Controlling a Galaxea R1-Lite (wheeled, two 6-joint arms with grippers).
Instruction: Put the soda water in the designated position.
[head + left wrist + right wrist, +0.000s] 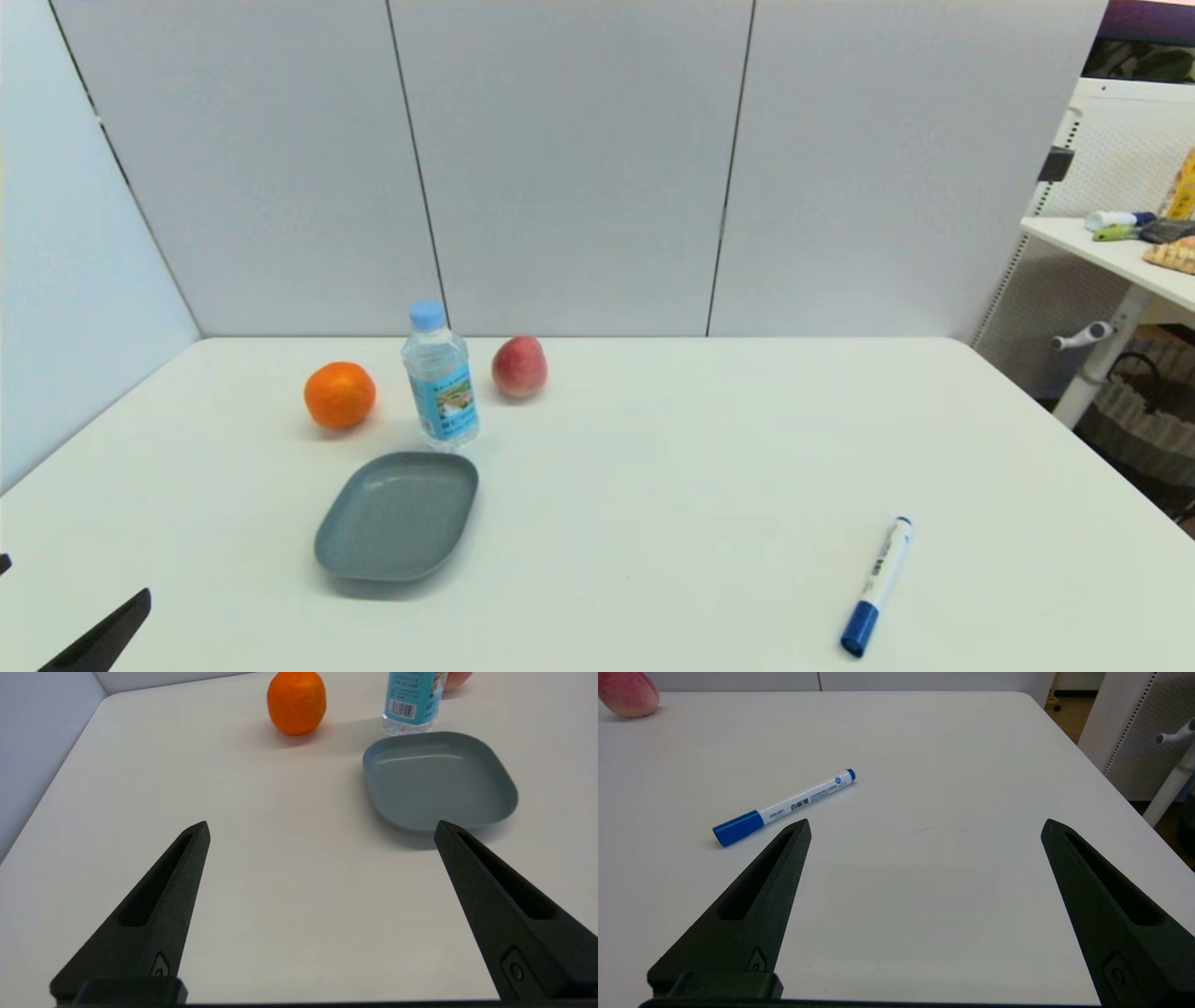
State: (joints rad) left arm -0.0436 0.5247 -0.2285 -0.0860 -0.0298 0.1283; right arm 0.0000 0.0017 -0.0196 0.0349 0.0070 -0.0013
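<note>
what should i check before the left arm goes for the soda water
1. Soda water upright on the table, cap on: ok.
2. Left gripper open wide and holding nothing: ok.
3. Path to the bottle: not ok, the grey tray lies just in front of the bottle, so a low approach could clip its rim.
4. Room for the fingers around the bottle: ok, the orange and the peach stand apart from it on either side.
5. Right gripper open over the table near the marker pen, away from the bottle: ok.
6. Designated position: cannot tell, no mark shows on the white table.
</note>
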